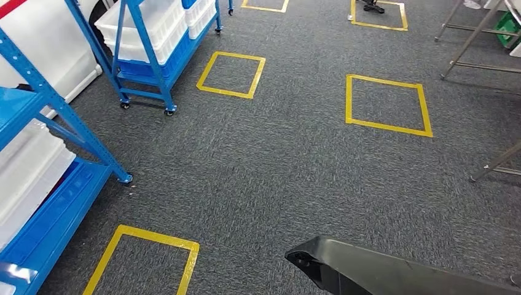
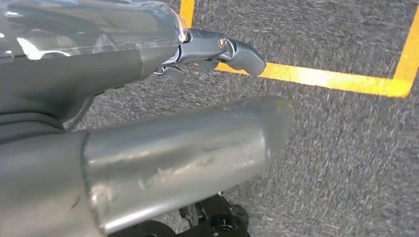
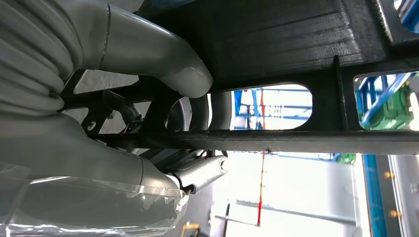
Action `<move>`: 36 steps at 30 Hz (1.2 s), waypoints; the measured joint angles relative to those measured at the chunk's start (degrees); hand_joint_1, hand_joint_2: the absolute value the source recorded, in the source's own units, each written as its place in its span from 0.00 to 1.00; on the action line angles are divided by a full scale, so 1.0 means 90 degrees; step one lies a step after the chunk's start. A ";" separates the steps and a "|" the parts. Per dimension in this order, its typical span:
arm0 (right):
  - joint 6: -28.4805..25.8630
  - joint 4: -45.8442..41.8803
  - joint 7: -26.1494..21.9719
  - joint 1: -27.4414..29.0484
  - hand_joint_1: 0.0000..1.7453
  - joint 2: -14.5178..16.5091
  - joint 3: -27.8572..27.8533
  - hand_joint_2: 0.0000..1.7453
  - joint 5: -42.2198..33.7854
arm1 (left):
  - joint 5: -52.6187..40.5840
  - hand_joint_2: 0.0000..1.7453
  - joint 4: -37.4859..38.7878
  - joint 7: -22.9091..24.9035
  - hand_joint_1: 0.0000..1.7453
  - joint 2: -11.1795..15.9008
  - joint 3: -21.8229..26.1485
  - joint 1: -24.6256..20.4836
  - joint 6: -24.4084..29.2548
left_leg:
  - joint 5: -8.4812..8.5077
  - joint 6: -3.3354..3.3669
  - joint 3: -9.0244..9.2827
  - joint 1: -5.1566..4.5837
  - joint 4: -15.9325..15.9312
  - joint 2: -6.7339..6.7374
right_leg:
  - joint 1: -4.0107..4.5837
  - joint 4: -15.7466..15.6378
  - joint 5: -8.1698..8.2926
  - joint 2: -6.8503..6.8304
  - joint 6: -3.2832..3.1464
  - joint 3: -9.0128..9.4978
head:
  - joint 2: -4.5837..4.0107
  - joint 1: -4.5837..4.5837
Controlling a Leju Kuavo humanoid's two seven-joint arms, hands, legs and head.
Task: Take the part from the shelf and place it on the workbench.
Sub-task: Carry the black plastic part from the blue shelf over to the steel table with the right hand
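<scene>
Right robot hand [image 3: 163, 113] clasping black part [image 3: 296, 44]; left robot hand [image 2: 148, 123] w/ grip state unclear

no readable text, labels, numbers or signs anywhere

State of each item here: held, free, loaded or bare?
black part: held by the right hand, off the floor.
left hand: holds nothing, fingers apart, above the carpet.
near blue shelf: loaded with white bins.
far blue shelf: on wheels, loaded with white bins.
</scene>
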 joint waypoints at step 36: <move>-0.0577 -0.0421 0.0137 0.0215 1.00 0.0103 -0.0228 1.00 0.0009 | -0.0234 0.00 0.0002 -0.0196 0.00 -0.0248 -0.0066 -0.0141 -0.0103 | -0.0287 -0.0164 -0.0143 0.0070 0.0409 -0.0245 | -0.0137 -0.0233 0.0096 0.0411 -0.0074 0.0124 | 0.0000 -0.0055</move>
